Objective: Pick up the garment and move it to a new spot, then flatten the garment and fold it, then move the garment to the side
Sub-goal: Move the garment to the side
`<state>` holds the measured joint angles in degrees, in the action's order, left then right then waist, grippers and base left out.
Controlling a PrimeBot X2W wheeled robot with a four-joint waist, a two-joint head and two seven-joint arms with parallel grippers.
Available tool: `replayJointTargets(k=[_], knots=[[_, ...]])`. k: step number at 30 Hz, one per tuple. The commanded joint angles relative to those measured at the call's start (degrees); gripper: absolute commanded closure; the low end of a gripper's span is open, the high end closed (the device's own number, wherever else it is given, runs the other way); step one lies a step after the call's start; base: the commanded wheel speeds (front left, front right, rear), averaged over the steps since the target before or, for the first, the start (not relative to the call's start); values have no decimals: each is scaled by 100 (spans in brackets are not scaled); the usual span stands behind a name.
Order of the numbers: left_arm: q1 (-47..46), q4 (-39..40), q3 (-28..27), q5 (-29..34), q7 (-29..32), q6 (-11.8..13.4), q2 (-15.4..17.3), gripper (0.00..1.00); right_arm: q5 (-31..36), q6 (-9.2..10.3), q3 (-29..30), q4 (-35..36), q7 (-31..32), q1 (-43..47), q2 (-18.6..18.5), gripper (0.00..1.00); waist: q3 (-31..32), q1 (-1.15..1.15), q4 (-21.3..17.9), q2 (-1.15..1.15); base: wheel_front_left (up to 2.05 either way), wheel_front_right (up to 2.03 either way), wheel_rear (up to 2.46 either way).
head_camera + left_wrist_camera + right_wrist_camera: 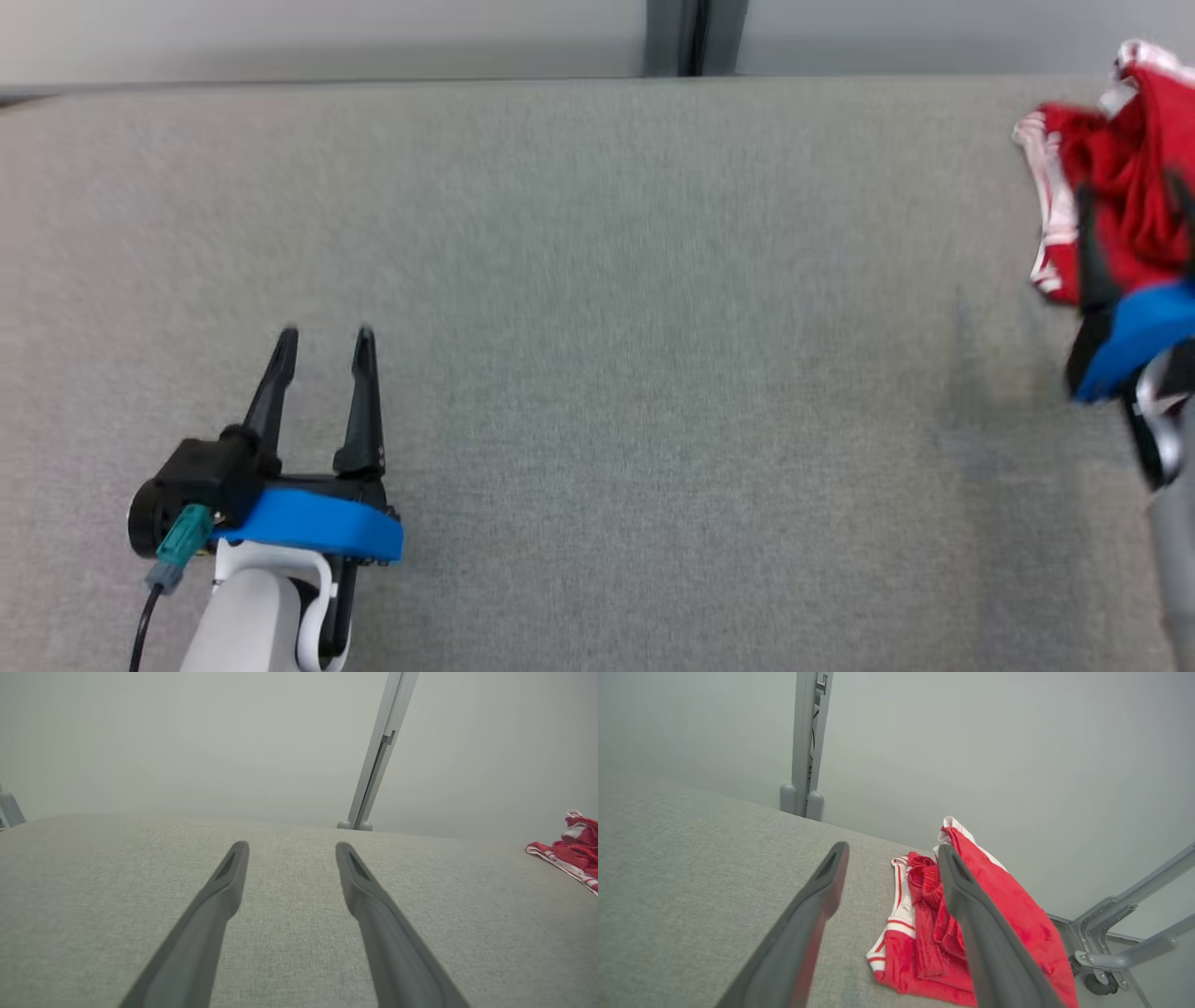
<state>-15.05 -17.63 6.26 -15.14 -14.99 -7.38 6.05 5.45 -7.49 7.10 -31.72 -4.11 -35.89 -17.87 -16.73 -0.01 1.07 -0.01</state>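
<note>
The garment [1120, 159] is red with white striped trim and lies bunched at the far right edge of the grey table [597, 280]. My right gripper [1131, 187] hovers over it, blurred, jaws open. In the right wrist view the garment [924, 933] lies below the open right gripper [893, 848]. The right finger crosses in front of the cloth and nothing is pinched. My left gripper [325, 338] stands open over bare table at the lower left, far from the garment. The left wrist view shows the left gripper [290, 845] open and the garment [572, 856] at the far right.
A grey upright post [691, 37] stands behind the table's back edge against a pale wall. Beyond the table's right edge, a grey metal frame with a castor [1111, 952] shows on the floor. Part of the garment reaches that right edge.
</note>
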Motion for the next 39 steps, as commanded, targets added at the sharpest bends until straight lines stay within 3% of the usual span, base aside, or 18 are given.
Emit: replayJointTargets(k=[1, 10, 15, 26, 39], knots=[[176, -52, -76, -30, -24, 15, 0, 0, -39, -1, -75, 131, -118, 314, 133, 0, 376, 1, -195, 1, 0, 0, 0], [843, -300, -279, 12, -24, 97, -32, 0, -632, -1, 37, 924, -379, 1817, 1040, 0, 1215, 1, -130, 1, 0, 0, 0], [1091, -337, -329, 10, -24, 109, -63, 0, -842, -1, 184, 1266, -465, 2440, 1329, 0, 1424, 1, -97, 1, 0, 0, 0], [1376, -519, -414, -11, -24, 66, -92, 0, -1156, -1, 23, 1882, -342, 3381, 1494, 0, 1745, 1, -113, 1, 0, 0, 0], [1407, -628, -339, -15, -24, 26, -83, 0, -1221, -2, -266, 1930, -377, 3545, 1495, 0, 1788, 1, -123, 1, 0, 0, 0]])
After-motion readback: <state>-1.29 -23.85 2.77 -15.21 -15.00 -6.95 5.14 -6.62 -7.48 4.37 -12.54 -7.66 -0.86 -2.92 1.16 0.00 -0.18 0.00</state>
